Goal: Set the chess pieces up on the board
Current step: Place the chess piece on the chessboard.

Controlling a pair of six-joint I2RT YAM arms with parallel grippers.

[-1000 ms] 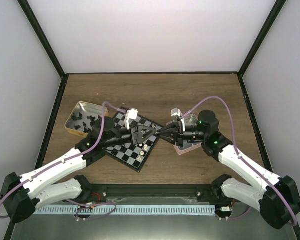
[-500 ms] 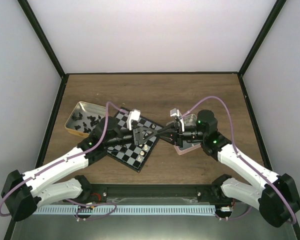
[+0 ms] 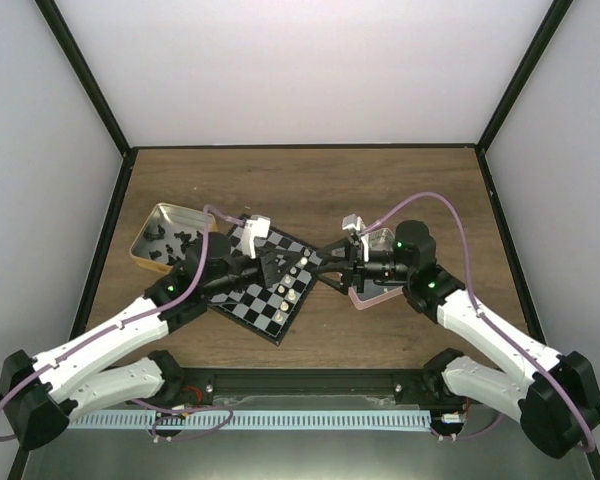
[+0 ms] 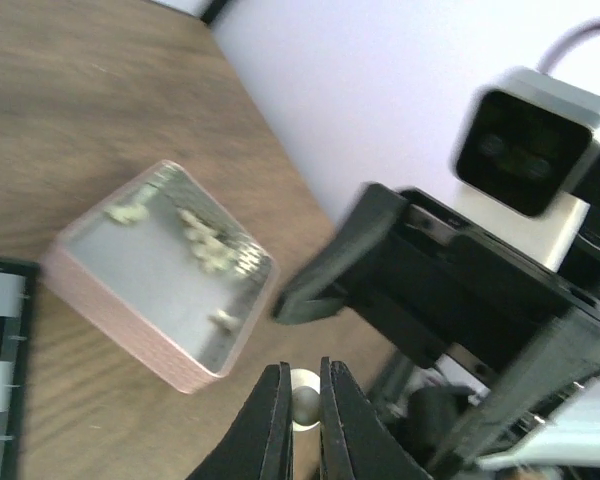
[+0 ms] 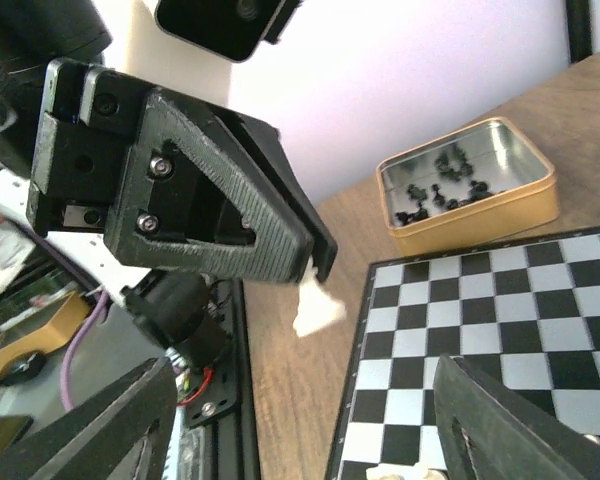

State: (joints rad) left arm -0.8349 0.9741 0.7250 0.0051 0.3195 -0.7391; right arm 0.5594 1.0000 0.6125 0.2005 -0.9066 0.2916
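The left claw [image 4: 302, 378] is clenched on a small cream-white plastic chess piece [image 4: 305, 403], pinching its rounded top between two black fingers. Just ahead and to the left of that claw sits a pink square tray [image 4: 110, 320] with more cream pieces [image 4: 208, 245] inside. The right claw [image 5: 305, 430] is released, jaws spread wide with nothing between them, and it faces the left claw's tip. Ahead and to its right lies the flat black-and-pale checked chessboard [image 5: 480, 340]. Beyond the board stands a gold metal tin [image 5: 480, 218] holding black pieces [image 5: 440, 188].

Left tool [image 4: 304, 374] pinches a cream chess piece [image 4: 303, 397]; right tool [image 5: 298, 415] gapes, facing it.
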